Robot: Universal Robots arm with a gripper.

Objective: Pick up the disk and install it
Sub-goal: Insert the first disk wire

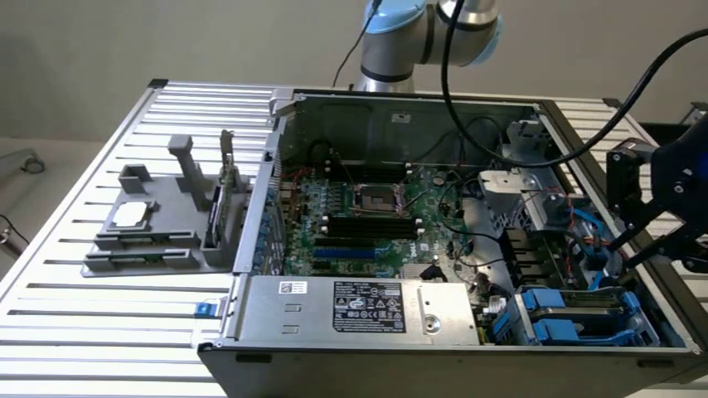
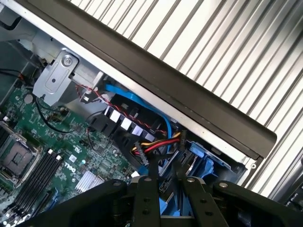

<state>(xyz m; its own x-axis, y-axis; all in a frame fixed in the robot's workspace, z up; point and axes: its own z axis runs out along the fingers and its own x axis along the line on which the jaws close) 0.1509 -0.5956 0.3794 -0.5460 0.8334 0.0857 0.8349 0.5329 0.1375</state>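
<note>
The open computer case [image 1: 277, 166] lies on a slatted metal table. Blue plastic rails [image 1: 559, 319] that look like the disk's stand in the drive bay at the case's near corner, on the exterior view's right. Its metal face is mostly hidden there. My black gripper [image 1: 625, 265] hangs over the case's wall on the exterior view's right, just above that bay. In the wrist view the gripper [image 2: 165, 177] points at the bay's blue plastic [image 2: 201, 163], and more blue shows right under it. Whether it grips that blue part I cannot tell.
The green motherboard [image 1: 366, 224] fills the case floor, with red, yellow and blue cables [image 2: 156, 146] bunched beside the bay. The silver power supply [image 1: 366, 307] lies along the near wall. A grey fixture [image 1: 155, 224] holding a small chip and upright cards stands at the exterior view's left.
</note>
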